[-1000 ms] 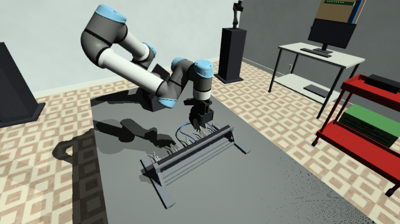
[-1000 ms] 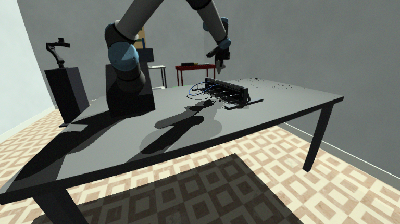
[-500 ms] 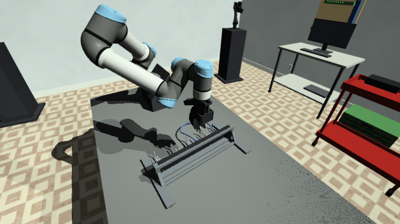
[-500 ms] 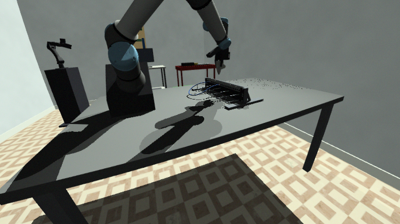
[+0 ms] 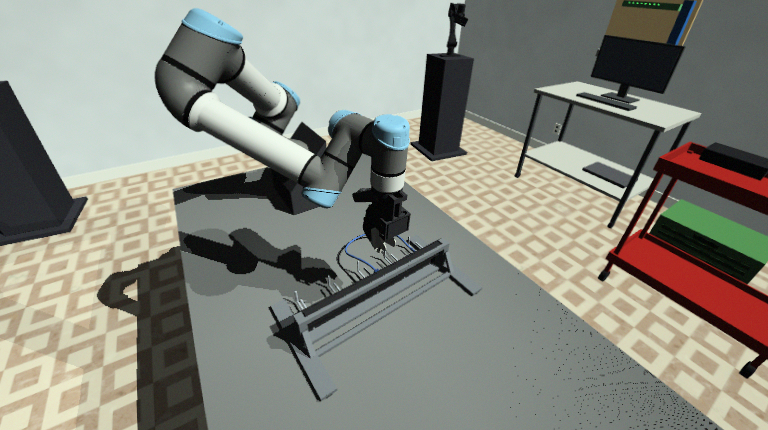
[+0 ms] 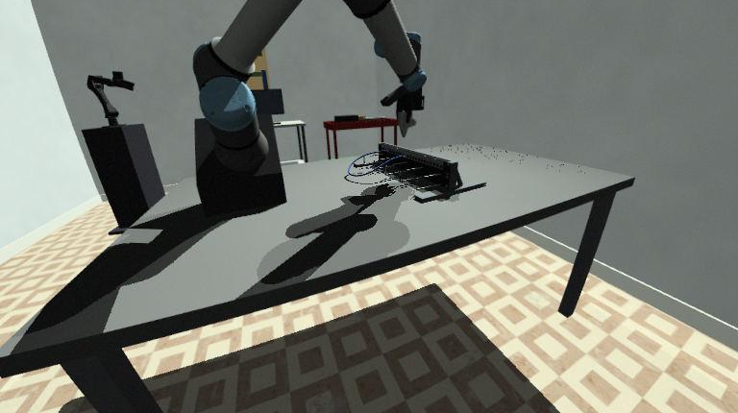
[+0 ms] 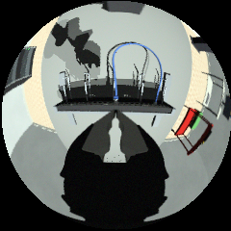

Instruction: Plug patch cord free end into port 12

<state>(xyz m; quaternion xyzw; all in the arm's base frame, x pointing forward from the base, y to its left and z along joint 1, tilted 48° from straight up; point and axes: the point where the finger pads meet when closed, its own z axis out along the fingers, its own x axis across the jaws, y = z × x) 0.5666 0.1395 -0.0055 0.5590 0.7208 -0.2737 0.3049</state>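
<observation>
Closest to the wrist camera, the gripper (image 7: pixel 115 126) is sitting fully closed, its two fingers pressing together into one pale tip and gripping nothing. Seen from the side, the gripper (image 6: pixel 406 127) is hanging above the rack (image 6: pixel 421 159), pointing down, well clear of it and of the grey table (image 6: pixel 489 191).

Just beyond the fingertips, the rack (image 7: pixel 114 105) is standing level on its two flat feet, its long bar running across the wrist view. Several short stubs are sticking out of its back face toward the arm's base.

Past the bar, the blue cable (image 7: pixel 130 48) is arching up and over in a tall loop. Both of its legs are coming down to the rack: the left one is ending at a small blue plug (image 7: pixel 115 96) near the middle of the bar, and the right one is dropping toward the right end (image 7: pixel 161 91). Which numbered ports these are I cannot tell. In the top view the cable (image 5: pixel 352 245) is curling behind the rack (image 5: pixel 373 289), beneath the gripper (image 5: pixel 386 241).

Farther off, a red cart (image 5: pixel 702 244) and a white desk (image 5: pixel 617 114) are standing by the dark wall.
</observation>
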